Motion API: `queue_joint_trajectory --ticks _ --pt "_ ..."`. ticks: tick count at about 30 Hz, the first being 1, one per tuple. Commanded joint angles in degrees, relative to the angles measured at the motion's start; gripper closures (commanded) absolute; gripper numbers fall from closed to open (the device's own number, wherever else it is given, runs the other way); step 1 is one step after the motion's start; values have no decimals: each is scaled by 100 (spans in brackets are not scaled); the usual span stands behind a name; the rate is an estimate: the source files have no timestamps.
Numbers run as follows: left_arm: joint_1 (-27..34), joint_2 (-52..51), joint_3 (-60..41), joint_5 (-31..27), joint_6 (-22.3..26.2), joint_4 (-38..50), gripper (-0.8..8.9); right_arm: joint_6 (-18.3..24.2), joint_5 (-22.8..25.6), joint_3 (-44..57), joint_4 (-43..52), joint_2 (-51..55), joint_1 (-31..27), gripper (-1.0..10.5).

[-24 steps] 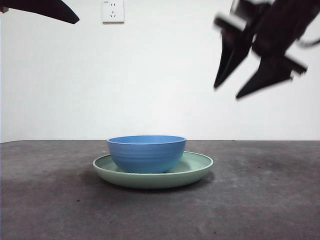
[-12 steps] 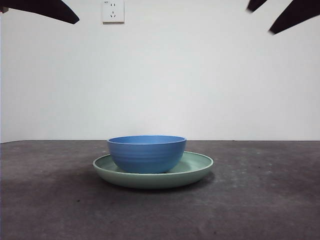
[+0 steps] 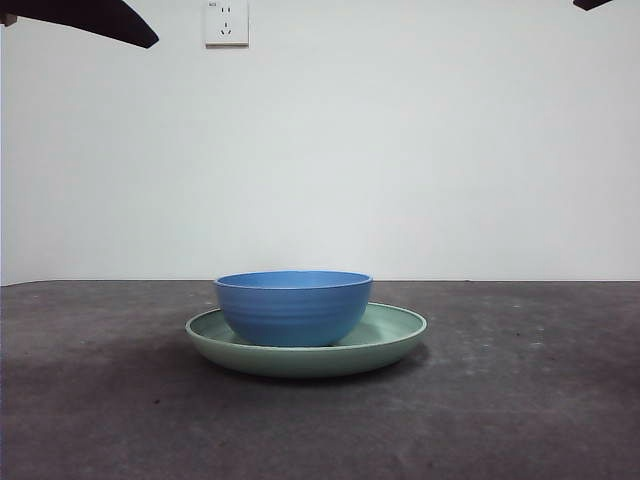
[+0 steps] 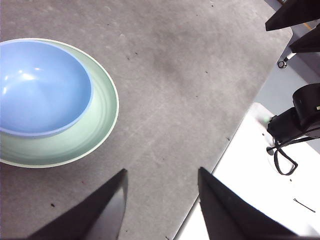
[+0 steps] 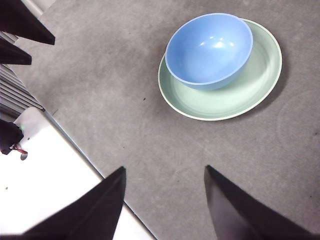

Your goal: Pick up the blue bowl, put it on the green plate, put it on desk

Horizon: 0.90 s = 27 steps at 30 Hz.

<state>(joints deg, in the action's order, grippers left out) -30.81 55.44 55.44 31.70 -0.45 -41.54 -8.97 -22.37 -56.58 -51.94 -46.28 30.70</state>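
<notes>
The bowl (image 3: pixel 293 307) sits in the plate (image 3: pixel 395 335), off-centre toward the plate's left side in the front view, leaving more bare plate on the right. The plate rests flat on the worktop (image 3: pixel 520 400), about mid-width. A wall socket (image 3: pixel 225 22) is on the wall behind, up and left of the dishes.

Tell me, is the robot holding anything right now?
No, nothing. Both grippers, left and right, are open and empty, up away from the bowl, which sits on the plate.
</notes>
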Motion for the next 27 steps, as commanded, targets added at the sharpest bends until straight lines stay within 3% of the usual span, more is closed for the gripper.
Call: queue_joint_trajectory --ticks 1,9,13,27 --pt "-39 35 35 26 111 42 592 63 -13 -50 48 -42 37 697" --pt "-39 35 35 26 111 42 607 70 -13 -50 48 -42 37 732" --pt "-39 35 35 28 111 44 797 107 -13 -50 46 -42 37 931" --pt "-39 35 35 26 111 46 805 107 -11 -50 96 -42 35 938"
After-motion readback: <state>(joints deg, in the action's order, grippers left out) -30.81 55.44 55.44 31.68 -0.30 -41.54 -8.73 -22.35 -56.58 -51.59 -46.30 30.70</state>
